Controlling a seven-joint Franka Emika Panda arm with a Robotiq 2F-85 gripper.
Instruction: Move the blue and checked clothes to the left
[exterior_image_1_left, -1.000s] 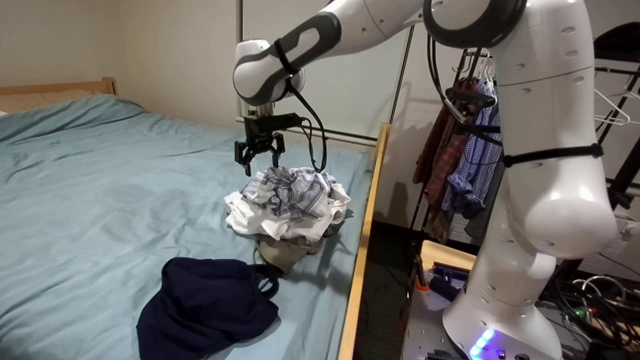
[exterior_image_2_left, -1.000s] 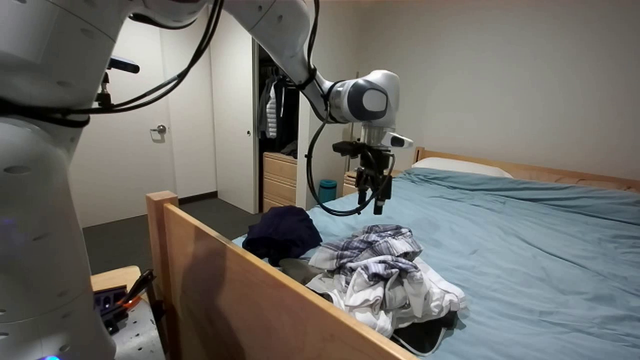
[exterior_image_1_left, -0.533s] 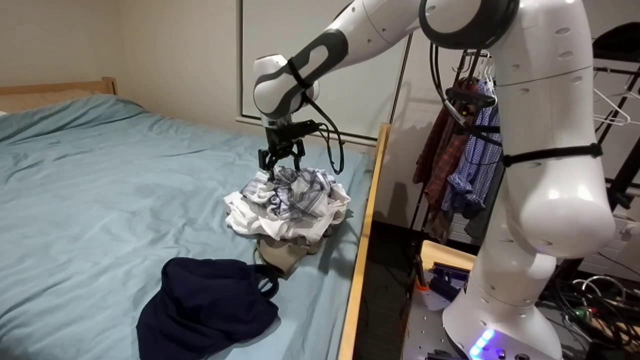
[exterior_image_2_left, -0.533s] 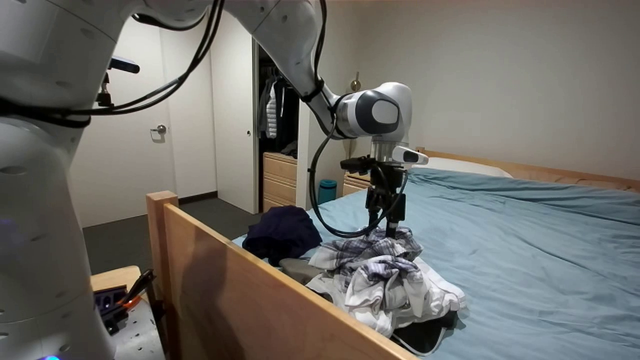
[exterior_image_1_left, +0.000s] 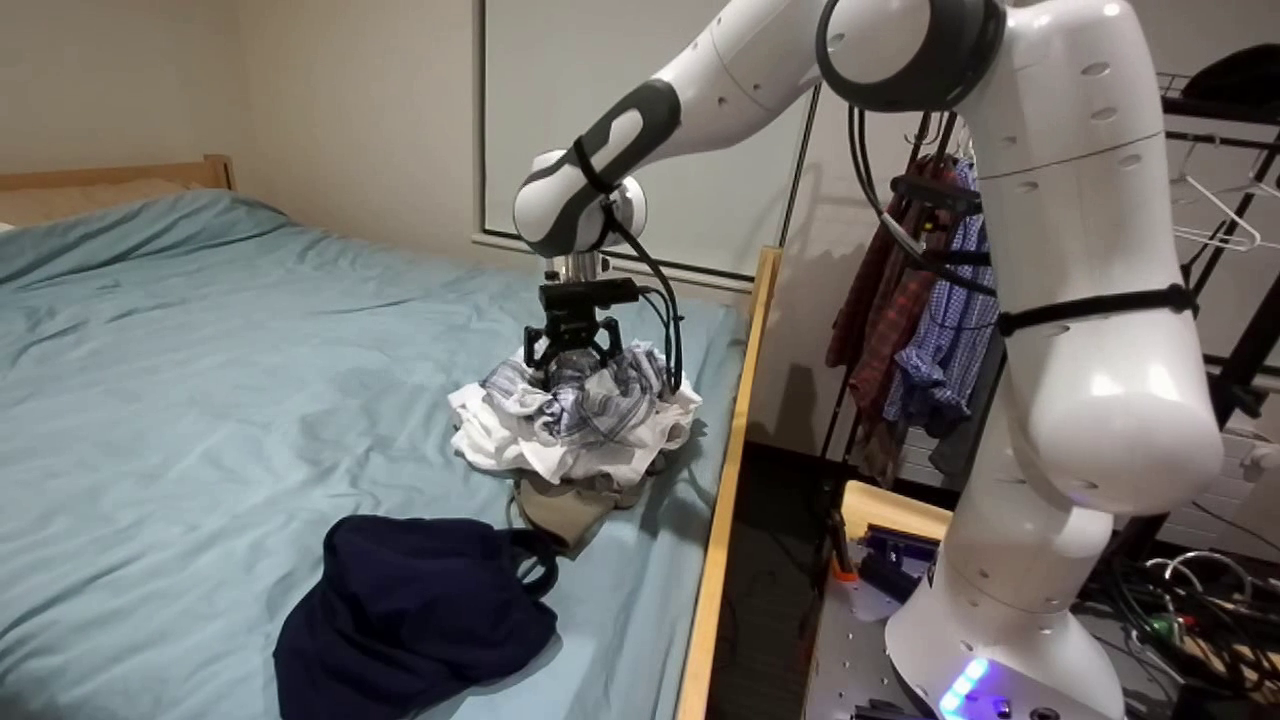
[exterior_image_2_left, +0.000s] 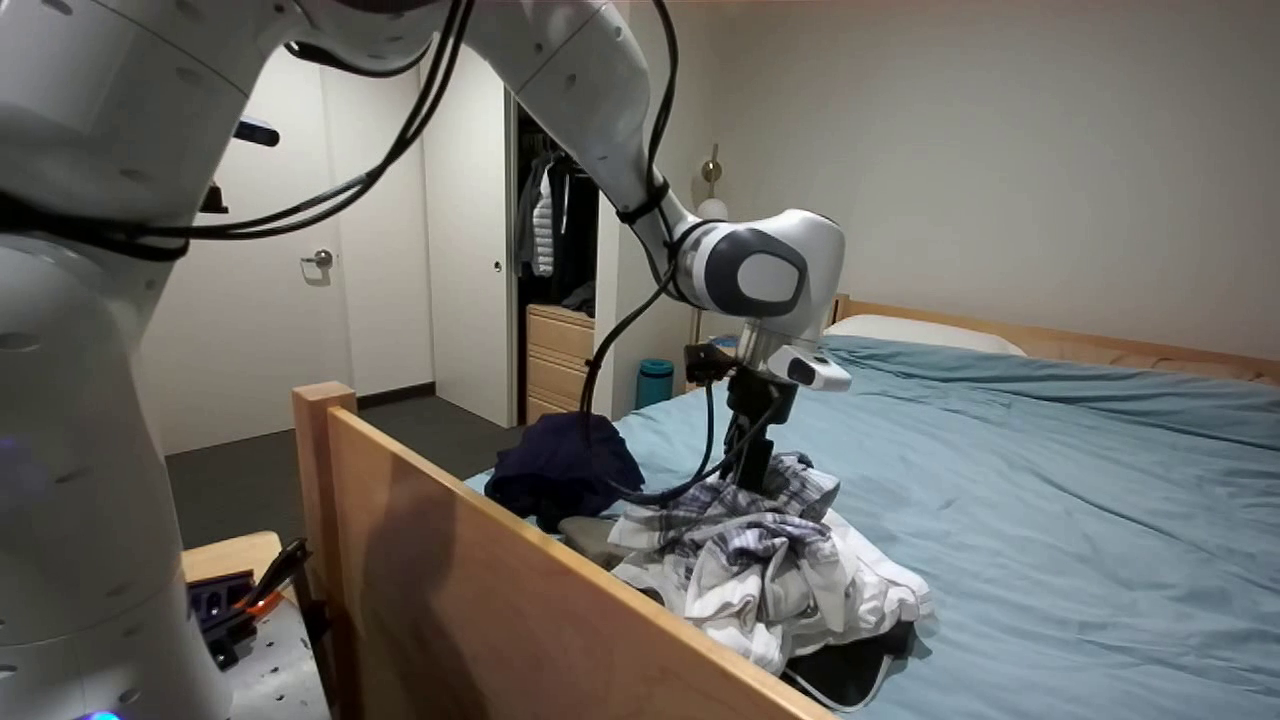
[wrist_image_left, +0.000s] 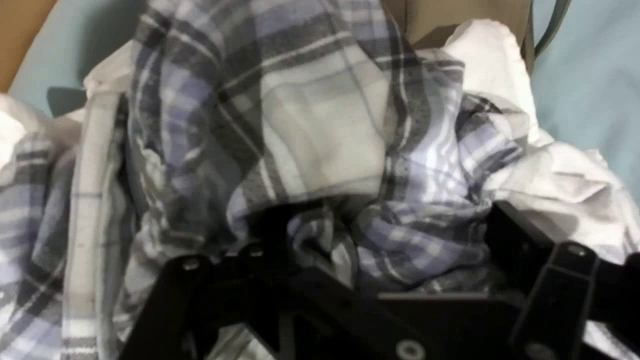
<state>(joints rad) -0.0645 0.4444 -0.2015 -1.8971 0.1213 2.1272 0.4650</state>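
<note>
Wrist view, close up: a checked garment (wrist_image_left: 325, 120), white with blue-grey plaid, fills most of the frame in loose folds. From the bottom edge the black gripper (wrist_image_left: 387, 220) reaches into it, its fingers (wrist_image_left: 520, 232) spread wide, bunched plaid fabric between them (one fingertip is partly lost in a dark fold). Both exterior views show the gripper pointing down into the top of a pile, where the checked garment lies over a white cloth (exterior_image_1_left: 495, 435). A khaki item (exterior_image_1_left: 565, 512) pokes out from underneath; in an exterior view, a black piece (exterior_image_2_left: 850, 668) shows below the white cloth. The navy garment (exterior_image_1_left: 420, 610) lies crumpled on the light-blue sheet (exterior_image_1_left: 230, 400), apart from the gripper, its loop just beside the khaki item. A wooden rail (exterior_image_1_left: 728, 490) edges the bed near the pile.
</note>
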